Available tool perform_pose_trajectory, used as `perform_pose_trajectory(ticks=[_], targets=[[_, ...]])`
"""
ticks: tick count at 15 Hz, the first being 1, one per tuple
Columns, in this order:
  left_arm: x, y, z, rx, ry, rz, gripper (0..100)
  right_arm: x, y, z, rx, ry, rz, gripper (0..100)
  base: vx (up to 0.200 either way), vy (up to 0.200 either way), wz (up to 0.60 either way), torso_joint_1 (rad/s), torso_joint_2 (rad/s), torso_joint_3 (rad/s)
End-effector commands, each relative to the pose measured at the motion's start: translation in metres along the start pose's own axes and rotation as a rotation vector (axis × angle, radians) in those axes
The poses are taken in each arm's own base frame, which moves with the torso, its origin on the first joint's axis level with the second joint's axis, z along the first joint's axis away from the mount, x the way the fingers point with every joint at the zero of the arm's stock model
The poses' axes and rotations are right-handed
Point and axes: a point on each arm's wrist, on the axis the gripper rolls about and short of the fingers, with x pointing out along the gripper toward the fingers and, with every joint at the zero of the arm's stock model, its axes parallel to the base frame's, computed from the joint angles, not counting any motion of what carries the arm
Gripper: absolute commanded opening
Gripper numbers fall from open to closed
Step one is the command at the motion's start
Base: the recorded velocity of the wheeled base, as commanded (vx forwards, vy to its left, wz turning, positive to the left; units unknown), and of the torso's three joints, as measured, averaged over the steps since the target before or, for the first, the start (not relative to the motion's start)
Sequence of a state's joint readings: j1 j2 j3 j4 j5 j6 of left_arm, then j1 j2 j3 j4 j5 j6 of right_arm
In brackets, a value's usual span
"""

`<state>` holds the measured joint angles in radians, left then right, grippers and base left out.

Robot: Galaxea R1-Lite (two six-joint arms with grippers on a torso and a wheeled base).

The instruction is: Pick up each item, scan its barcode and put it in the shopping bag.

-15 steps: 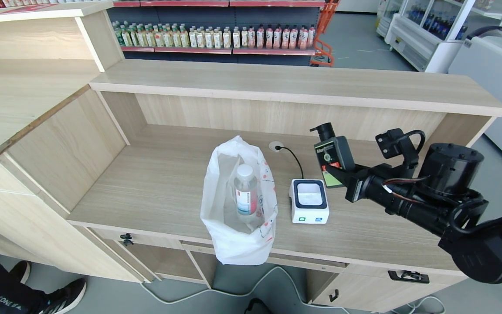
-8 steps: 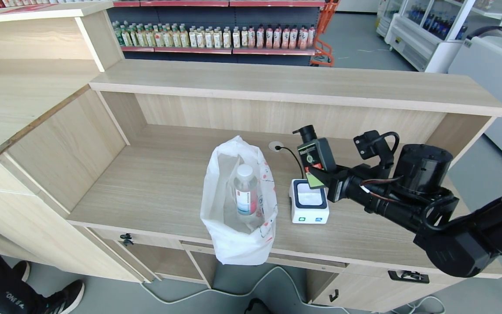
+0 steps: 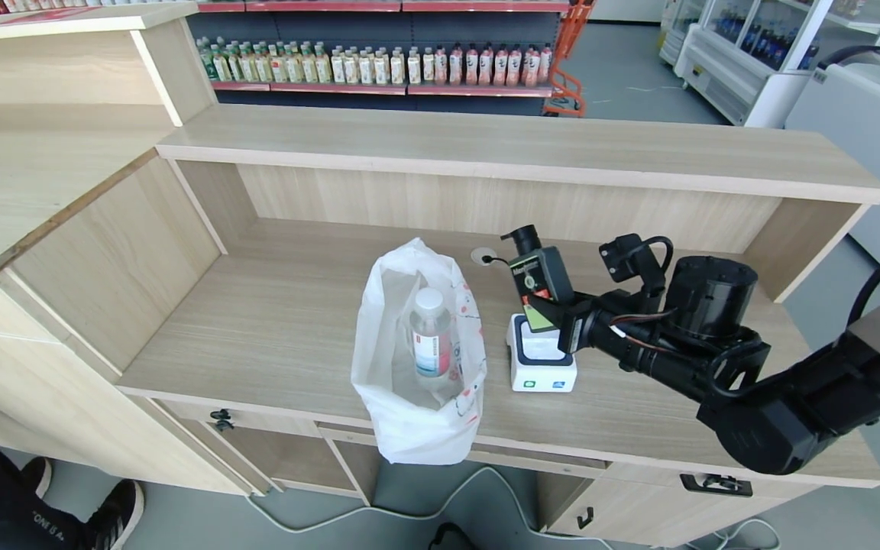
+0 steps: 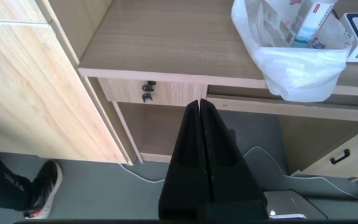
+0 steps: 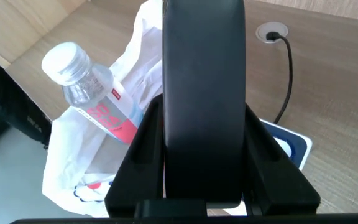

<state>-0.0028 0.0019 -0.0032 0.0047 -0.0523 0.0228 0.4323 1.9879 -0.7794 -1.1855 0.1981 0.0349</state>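
In front of counter, higher than its top: left gripper (image 4: pixel 199 107) pressed together. On counter: shopping bag (image 3: pixel 418 397) with water bottle (image 3: pixel 432 334), scanner (image 3: pixel 541 365) at its 3 o'clock. Above scanner: right gripper (image 3: pixel 556 309) pinching dark bottle (image 3: pixel 538 276). Likely risks: barcode turned off window, no read; slack bag rim snags drop.

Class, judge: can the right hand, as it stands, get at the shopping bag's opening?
Probably yes. The right hand, gripping the black bottle, is over the scanner, right beside the shopping bag; the bag's mouth gapes upward with nothing between them.
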Motion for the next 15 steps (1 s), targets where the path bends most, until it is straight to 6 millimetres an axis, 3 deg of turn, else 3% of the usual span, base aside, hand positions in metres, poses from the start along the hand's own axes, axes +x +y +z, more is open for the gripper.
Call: perform_pose_trajectory(ticks=[1,6,15], targets=[[0.000,0.000,0.000,0.000,0.000,0.001,0,0.005,0.002,-0.006,0.003,0.014,0.006,0,0.000,0.200,0.00,-0.007,0.00,0.012],[0.000,0.000,0.000,0.000,0.000,0.000,0,0.005,0.002,-0.006,0.002,0.011,0.007,0,0.000,0.200,0.00,0.005,0.01,-0.001],[0.000,0.000,0.000,-0.001,0.000,0.000,0,0.008,-0.006,-0.020,0.011,0.050,-0.029,0,0.000,0.000,0.00,0.000,0.00,0.000]])
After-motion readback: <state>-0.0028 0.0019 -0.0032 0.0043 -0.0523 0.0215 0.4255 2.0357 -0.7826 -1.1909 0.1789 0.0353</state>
